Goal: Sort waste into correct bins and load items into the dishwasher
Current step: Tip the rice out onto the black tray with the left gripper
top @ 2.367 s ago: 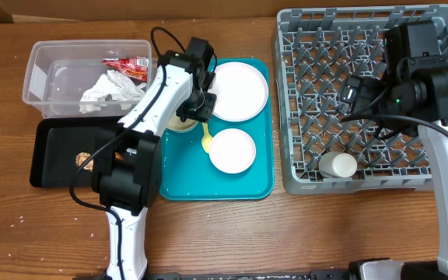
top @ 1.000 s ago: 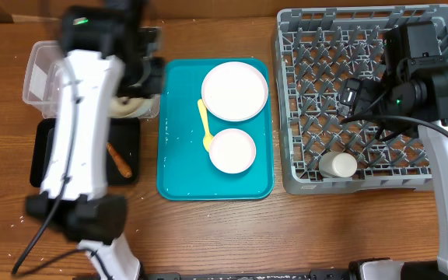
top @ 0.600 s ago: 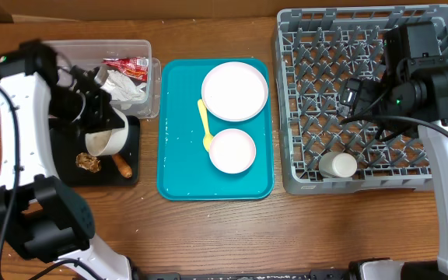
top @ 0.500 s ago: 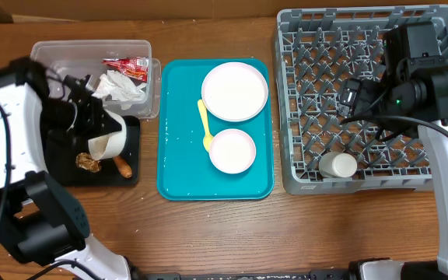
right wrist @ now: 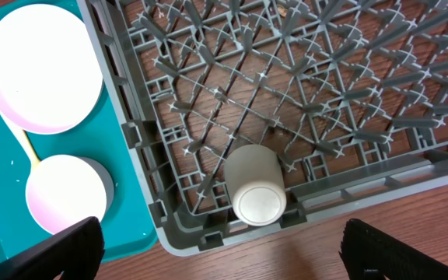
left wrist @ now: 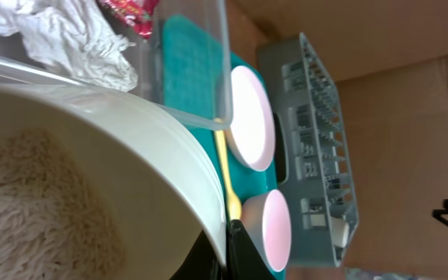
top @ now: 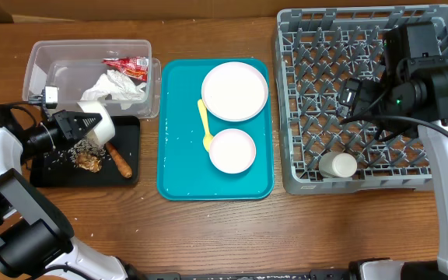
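**Left gripper tips a bowl over the black tray; right gripper hangs open over the rack**

From my station, the left gripper (top: 78, 125) is clamped on the rim of the held bowl (top: 97, 123), a white one. The bowl is tipped steeply above the back edge of the black tray (top: 129, 134). In the left wrist view it fills most of the picture, and a smear of rice (left wrist: 37, 202) clings to its inside.

On the black tray I see a brown clump of food scraps (top: 90, 160) with a brown stick-shaped piece (top: 120, 164) just beside it. Loose rice grains (top: 55, 155) are scattered toward the tray's left end.

The clear tub (top: 36, 78) sits directly behind the black tray. It holds the crumpled napkin (top: 117, 84) and, behind that, the red wrapper (top: 127, 66).

The teal tray (top: 179, 167) lies between the 2 bins and the dish rack (top: 302, 47). It carries 1 plate (top: 234, 91) at the back and a second bowl (top: 232, 150) in front of the plate. The yellow spoon (top: 205, 124) lies along their left side.

The right gripper (right wrist: 222, 233) is above the rack with its 2 fingers spread wide apart and nothing between them. 1 cup (right wrist: 255, 194) stands upside down among the pegs at the rack's front edge.
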Controlling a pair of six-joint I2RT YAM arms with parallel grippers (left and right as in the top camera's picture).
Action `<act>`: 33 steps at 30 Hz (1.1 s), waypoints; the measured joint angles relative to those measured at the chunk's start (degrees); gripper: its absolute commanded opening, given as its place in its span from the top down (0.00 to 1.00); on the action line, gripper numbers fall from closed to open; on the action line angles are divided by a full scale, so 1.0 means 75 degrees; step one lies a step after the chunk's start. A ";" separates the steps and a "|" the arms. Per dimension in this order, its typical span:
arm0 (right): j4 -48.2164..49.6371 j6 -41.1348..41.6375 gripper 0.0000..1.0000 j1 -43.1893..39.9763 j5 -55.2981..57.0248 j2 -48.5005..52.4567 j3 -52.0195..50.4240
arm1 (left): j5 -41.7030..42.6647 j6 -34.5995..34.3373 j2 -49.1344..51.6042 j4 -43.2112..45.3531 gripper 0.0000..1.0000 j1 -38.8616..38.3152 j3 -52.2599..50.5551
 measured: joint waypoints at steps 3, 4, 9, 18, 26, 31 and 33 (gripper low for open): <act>-0.0055 -0.0003 0.00 0.0000 -0.0026 0.0000 0.0000 | 0.0819 -0.0035 0.0000 0.0003 0.96 0.0000 0.0000; -0.0058 0.0003 0.00 0.0000 -0.0023 0.0000 0.0000 | 0.0880 -0.0050 0.0000 0.0003 0.96 0.0000 0.0000; -0.0085 -0.0003 0.00 0.0000 -0.0020 0.0000 0.0000 | 0.1166 -0.0650 0.0000 -0.0466 0.96 0.0055 -0.0003; -0.0087 0.0003 0.00 0.0000 -0.0026 0.0000 0.0000 | 0.1253 -0.0886 0.0000 -0.1547 0.96 0.0688 -0.0006; -0.0137 0.0000 0.00 0.0000 -0.0029 0.0000 0.0000 | 0.2040 -0.1029 0.0000 -0.1781 0.96 0.0822 -0.0009; -0.0146 0.0000 0.00 0.0000 -0.0029 0.0000 0.0000 | 0.2224 -0.1011 0.0000 -0.1600 0.96 0.0822 -0.0006; -0.0149 0.0000 0.00 0.0000 -0.0026 0.0000 0.0000 | 0.2393 -0.1011 0.0000 -0.1810 0.96 0.0822 -0.0006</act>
